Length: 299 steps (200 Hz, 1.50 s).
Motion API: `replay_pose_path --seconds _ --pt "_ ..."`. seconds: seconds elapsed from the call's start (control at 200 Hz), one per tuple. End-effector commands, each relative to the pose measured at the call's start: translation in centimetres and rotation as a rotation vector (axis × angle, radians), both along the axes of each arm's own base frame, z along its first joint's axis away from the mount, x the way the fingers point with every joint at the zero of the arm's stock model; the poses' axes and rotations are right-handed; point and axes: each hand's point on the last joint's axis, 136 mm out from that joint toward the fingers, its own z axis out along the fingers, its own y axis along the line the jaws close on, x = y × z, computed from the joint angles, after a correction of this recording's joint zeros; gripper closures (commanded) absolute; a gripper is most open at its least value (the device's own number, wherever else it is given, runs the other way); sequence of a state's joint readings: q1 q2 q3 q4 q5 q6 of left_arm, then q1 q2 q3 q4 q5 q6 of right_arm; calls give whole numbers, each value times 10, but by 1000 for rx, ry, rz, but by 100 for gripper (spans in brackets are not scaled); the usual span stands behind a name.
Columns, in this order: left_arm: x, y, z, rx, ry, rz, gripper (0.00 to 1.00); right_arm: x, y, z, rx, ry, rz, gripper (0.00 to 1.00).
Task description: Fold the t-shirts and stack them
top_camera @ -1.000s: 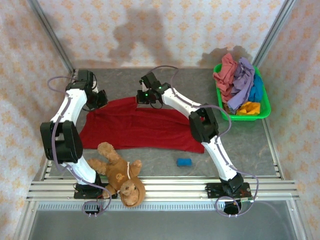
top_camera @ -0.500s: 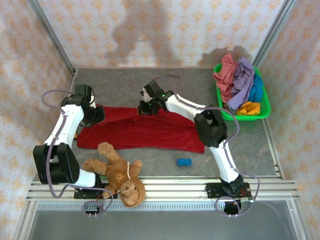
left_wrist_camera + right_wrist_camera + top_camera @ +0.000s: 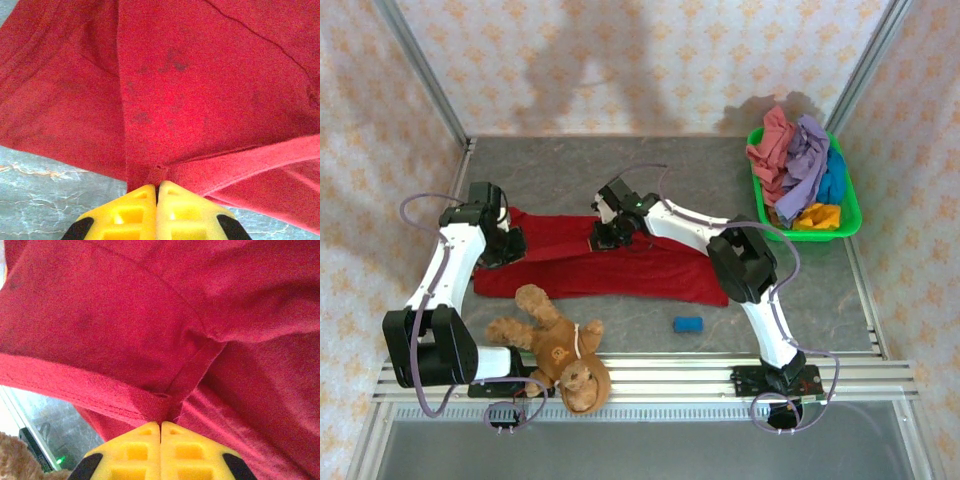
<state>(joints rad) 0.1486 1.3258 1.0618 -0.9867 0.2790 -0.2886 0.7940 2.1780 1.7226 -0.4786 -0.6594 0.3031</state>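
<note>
The left arm (image 3: 445,262) and the right arm (image 3: 685,218) are built alike. Each has white rounded shells over its long links, bulky black housings at the joints, and a thin pale-purple cable (image 3: 415,205) looping alongside. In the wrist views, the left gripper (image 3: 156,187) and the right gripper (image 3: 160,424) have bright yellow plastic fingers (image 3: 130,210). Shallow squarish recesses are moulded into them, and black parts sit just behind, out to either side.

Teddy bear (image 3: 560,350) just beside red t-shirt (image 3: 640,265), nearside
</note>
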Motion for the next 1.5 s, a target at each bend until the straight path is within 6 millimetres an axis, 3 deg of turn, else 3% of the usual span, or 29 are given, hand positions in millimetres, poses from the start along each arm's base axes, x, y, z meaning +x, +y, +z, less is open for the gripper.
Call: replay_pose_path --seconds 0.0,0.165,0.26,0.4,0.491,0.616,0.661,0.706,0.741,0.821,0.916,1.031,1.201,1.336,1.492 --pt "-6 9 5 30 52 -19 100 -9 -7 17 -6 -11 16 100" --pt "-12 11 -8 27 115 -22 100 -24 -2 19 0 15 45 100" --pt "-13 11 -8 26 124 -22 100 -30 -3 10 -34 36 47 100" --pt "-17 8 -17 -1 182 -31 100 -34 -11 -5 -105 62 52 100" --pt "-20 5 -23 -17 227 -36 100 -38 -17 -3 -140 56 63 100" --pt "-25 4 -29 -30 279 -40 87 -45 -21 9 -130 51 76 100" --pt "-27 9 -28 -3 290 -36 80 -47 -24 13 -131 52 80 92" --pt "-29 17 -24 42 300 -29 69 -50 -27 17 -141 51 84 73" --pt "-29 22 -20 75 302 -26 64 -51 -29 21 -143 48 89 66" --pt "-22 30 -7 112 278 -17 55 -53 -34 29 -152 38 97 60" --pt "-5 30 7 101 215 -4 53 -53 -41 42 -171 5 100 58" --pt "23 23 12 36 151 -1 51 -43 -53 56 -193 -48 64 57" --pt "65 7 -7 -93 121 1 51 -7 -77 59 -195 -66 -60 56" --pt "79 -6 -20 -113 128 -16 52 21 -91 49 -178 -29 -127 56" --pt "84 -33 -37 -133 155 -83 52 46 -89 39 -169 -10 -138 56"
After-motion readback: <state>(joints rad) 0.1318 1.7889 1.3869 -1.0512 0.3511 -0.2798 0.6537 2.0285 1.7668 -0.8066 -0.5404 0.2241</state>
